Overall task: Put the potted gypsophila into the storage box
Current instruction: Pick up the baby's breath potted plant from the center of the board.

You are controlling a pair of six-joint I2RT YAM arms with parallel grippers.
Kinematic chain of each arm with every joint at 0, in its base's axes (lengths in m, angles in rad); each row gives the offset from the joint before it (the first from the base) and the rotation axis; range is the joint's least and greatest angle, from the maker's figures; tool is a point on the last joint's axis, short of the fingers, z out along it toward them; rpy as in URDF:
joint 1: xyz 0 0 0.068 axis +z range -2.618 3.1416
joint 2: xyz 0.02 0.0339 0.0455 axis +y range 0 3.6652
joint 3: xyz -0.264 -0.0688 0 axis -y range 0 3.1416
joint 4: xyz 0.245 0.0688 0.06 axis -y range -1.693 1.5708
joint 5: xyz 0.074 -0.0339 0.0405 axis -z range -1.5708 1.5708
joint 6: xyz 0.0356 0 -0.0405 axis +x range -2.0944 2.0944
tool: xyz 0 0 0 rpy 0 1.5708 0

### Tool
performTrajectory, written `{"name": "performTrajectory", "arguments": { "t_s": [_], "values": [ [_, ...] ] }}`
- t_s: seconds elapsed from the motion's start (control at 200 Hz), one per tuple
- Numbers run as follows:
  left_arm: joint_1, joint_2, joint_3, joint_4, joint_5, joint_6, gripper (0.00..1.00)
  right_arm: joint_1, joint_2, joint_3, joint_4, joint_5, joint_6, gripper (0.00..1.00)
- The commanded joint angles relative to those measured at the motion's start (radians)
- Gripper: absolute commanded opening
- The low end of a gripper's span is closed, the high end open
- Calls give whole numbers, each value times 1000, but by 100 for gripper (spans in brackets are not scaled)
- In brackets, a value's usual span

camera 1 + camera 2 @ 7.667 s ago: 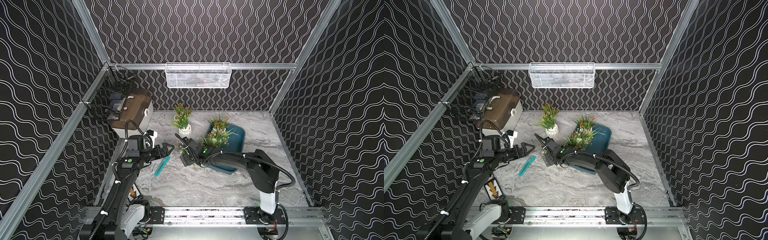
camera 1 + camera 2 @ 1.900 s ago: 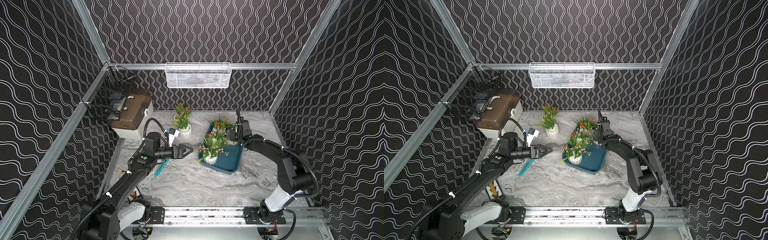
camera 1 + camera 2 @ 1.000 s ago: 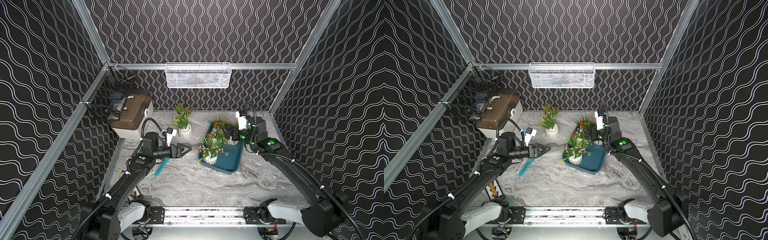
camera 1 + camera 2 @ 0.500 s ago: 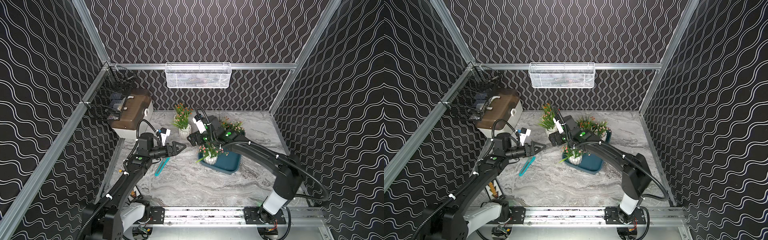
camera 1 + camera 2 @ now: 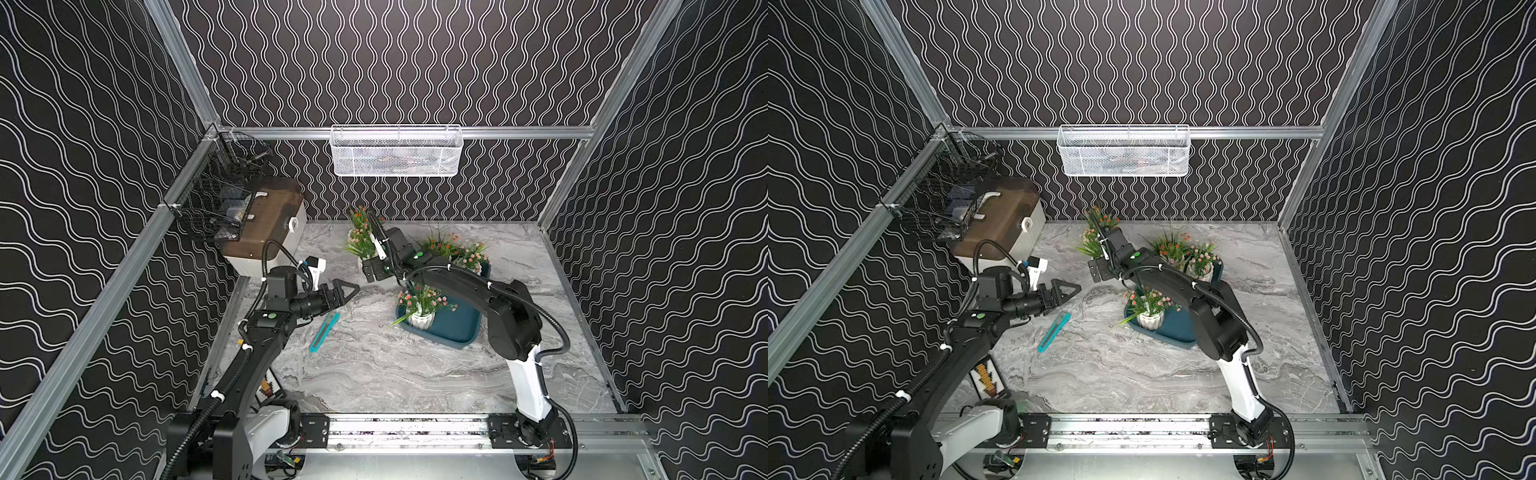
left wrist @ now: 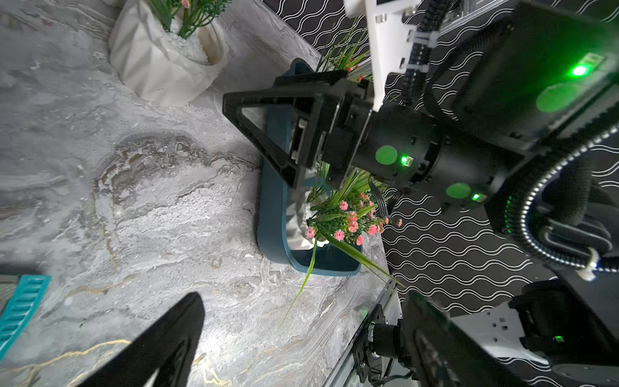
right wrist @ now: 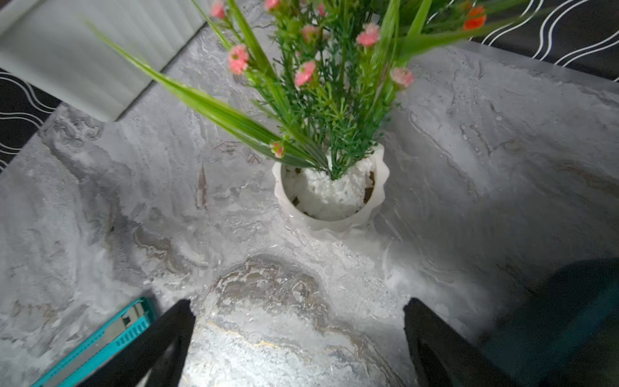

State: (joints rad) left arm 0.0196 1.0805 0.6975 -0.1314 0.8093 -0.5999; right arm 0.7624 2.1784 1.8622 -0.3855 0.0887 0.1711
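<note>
1. Right pincer (image 7: pixel 298 303) spread, empty, just short of white ribbed potted gypsophila (image 7: pixel 330 204) standing on grey marble bench (image 7: pixel 134 201)
2. Left pincer (image 5: pixel 351 293) spread, empty, above bench
3. Three more pots (image 5: pixel 421 321) inside shallow dark-teal plastic storage box (image 5: pixel 440 341)

I get bright, even light in both top views; on my right wrist view the potted gypsophila (image 7: pixel 330 201) blurs and the desk (image 7: pixel 268 335) glares.

Robot lab test cell. Black wavy-print walls (image 5: pixel 395 62) are closing in three sides, and an aluminium frame (image 5: pixel 519 132) is holding them. Left arm (image 5: pixel 257 353) and right arm (image 5: pixel 511 324) are sitting on a rail (image 5: pixel 415 426) at the front. A marble-print tabletop (image 5: pixel 374 374) is carrying pots (image 5: pixel 421 321), and a mesh basket (image 5: pixel 395 156) is hanging off the back bar.
</note>
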Motion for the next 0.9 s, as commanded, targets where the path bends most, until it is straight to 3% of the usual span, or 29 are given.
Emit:
{"name": "performTrajectory", "arguments": {
  "t_s": [0.0,0.505,0.891],
  "values": [
    [24,7,-11,20,3,-2,95,-9,46,57,-20,3,-8,100],
    [34,32,-47,114,52,-53,94,-26,255,303,-78,-29,-54,100],
    [46,34,-52,132,56,-64,92,-26,328,348,-26,9,-81,100]
  ]
}}
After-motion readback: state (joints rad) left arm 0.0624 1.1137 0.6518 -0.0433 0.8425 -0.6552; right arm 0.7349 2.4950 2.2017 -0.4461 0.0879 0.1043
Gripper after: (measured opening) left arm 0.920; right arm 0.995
